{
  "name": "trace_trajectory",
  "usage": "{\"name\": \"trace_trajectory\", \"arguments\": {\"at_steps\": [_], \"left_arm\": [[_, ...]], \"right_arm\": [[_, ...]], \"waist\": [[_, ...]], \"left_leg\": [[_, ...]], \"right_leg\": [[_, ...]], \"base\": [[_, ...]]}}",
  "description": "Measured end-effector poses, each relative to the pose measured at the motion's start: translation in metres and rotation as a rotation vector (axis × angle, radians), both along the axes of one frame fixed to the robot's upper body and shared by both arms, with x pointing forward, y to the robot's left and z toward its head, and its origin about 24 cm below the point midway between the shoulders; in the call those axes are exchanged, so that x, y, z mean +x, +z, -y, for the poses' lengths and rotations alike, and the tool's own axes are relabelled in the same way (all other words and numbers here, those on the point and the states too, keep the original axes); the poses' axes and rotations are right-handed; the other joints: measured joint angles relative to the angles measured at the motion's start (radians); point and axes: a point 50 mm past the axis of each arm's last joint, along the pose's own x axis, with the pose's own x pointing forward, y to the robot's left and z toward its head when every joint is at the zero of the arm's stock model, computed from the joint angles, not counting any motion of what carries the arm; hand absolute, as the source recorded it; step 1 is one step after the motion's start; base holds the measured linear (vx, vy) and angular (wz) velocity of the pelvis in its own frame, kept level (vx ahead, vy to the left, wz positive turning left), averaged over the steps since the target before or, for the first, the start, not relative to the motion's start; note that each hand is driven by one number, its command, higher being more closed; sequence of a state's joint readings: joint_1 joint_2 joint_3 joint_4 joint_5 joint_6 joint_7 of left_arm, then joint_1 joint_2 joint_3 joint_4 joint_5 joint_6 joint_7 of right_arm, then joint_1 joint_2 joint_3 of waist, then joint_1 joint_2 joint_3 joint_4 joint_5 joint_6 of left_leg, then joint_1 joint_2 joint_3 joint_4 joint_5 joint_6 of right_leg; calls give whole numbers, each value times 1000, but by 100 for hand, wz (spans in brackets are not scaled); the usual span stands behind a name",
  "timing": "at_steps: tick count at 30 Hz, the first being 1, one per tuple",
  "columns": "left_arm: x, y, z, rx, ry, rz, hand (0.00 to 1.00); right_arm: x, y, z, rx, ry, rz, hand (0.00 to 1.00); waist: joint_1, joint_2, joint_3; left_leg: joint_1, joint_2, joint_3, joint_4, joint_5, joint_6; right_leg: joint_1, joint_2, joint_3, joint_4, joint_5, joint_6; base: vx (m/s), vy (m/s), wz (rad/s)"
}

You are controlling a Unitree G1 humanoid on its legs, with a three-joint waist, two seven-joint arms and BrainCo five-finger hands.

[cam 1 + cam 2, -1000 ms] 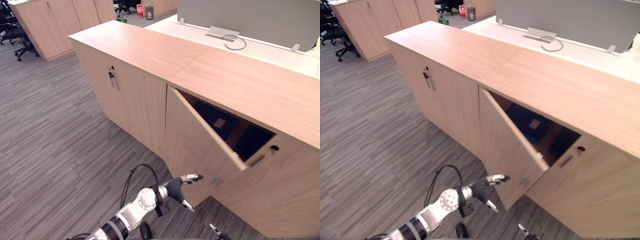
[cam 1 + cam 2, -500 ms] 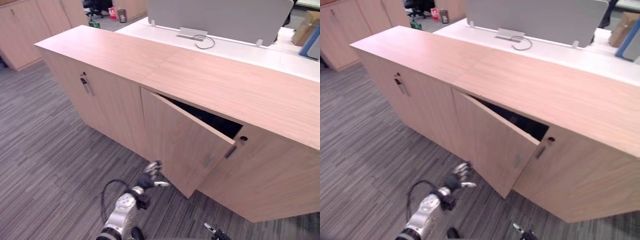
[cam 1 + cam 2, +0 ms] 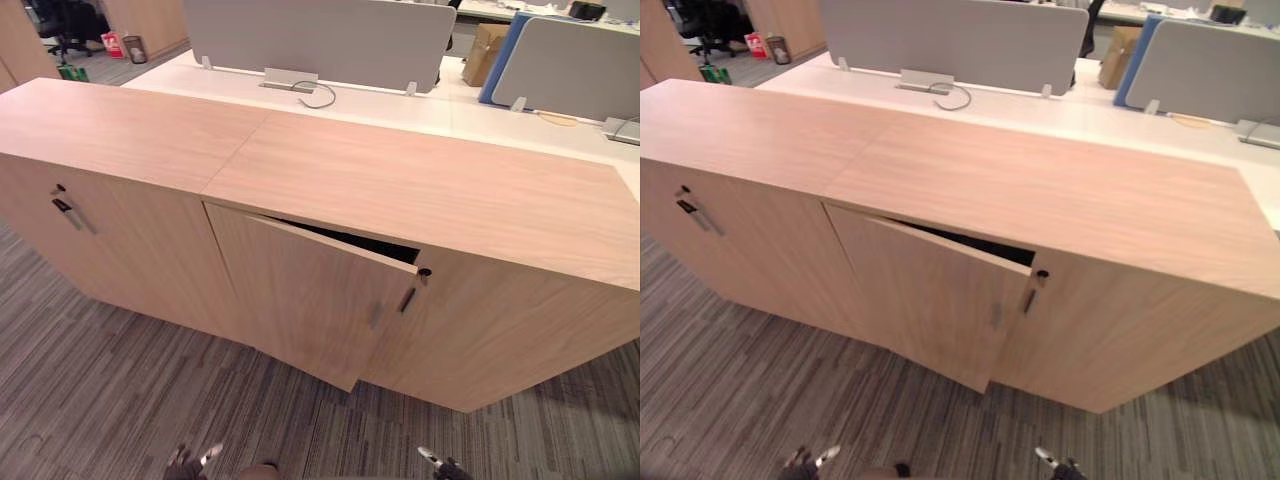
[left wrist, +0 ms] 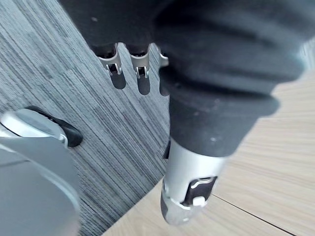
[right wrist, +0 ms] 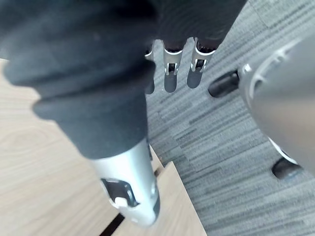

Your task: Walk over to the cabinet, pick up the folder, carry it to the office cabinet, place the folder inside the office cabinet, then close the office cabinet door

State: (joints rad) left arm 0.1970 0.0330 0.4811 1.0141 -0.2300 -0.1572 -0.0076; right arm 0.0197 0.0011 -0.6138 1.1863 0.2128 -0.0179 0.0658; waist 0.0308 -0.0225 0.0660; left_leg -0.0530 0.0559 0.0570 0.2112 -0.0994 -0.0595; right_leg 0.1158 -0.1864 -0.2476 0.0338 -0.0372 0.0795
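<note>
- Print: a red object (image 3: 112, 44) on the floor far behind the left end of the cabinets carries a label that is too small to read. The lock (image 3: 424, 272) and handle (image 3: 375, 314) on the office cabinet (image 3: 420, 190) show no legible marking.
- The door (image 3: 300, 295) stands ajar, with a narrow dark gap along its top and handle side. A second ago it was swung much wider, and half a second ago it was partly closed.
- The interior is dark, and I cannot tell whether the folder lies there.
- The camera has moved since then, so the cabinet front is now seen more squarely.
- The left robot hand (image 4: 192, 167) was beside the door's lower edge earlier. It now hangs low over the carpet (image 3: 120, 400), apart from the door, with its fingers (image 4: 143, 81) straight and holding nothing.
- The right robot hand (image 5: 128, 182) also hangs released over the carpet, empty.
- Behind the cabinet are a white table (image 3: 480, 115) and a grey screen (image 3: 320, 40).
</note>
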Motion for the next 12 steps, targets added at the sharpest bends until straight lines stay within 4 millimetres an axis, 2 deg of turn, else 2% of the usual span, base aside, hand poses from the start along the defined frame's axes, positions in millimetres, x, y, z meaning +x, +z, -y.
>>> {"name": "trace_trajectory", "arguments": {"at_steps": [2, 6, 9, 12], "left_arm": [[-17, -5, 14, -42, 48, -34, 0], [-19, -6, 15, -43, 57, -46, 0], [-11, -5, 16, -28, 13, -41, 0], [12, -1, 16, 22, -178, -22, 0]], "right_arm": [[-3, 0, -6, -5, 57, 2, 0], [-8, -1, -10, -16, 121, -7, 0], [-9, 0, -11, -27, 153, -11, 0], [-8, 0, -12, -40, 193, -6, 0]], "waist": [[6, 4, -31], [6, -1, -49], [7, 0, -53], [7, 0, -56]], "left_leg": [[33, -16, 38, -79, 27, 11], [62, -16, 47, -144, 57, 4], [100, -7, 60, -179, 65, -4], [129, 1, 69, -213, 77, -11]], "right_leg": [[-22, -16, 30, -17, 10, 16], [-23, -11, 32, -28, 12, 19], [-8, 2, 32, -31, 12, 19], [-3, 12, 32, -36, 12, 19]], "base": [[12, 56, -41], [81, 0, -12], [55, -23, -13], [4, -18, -9]]}}
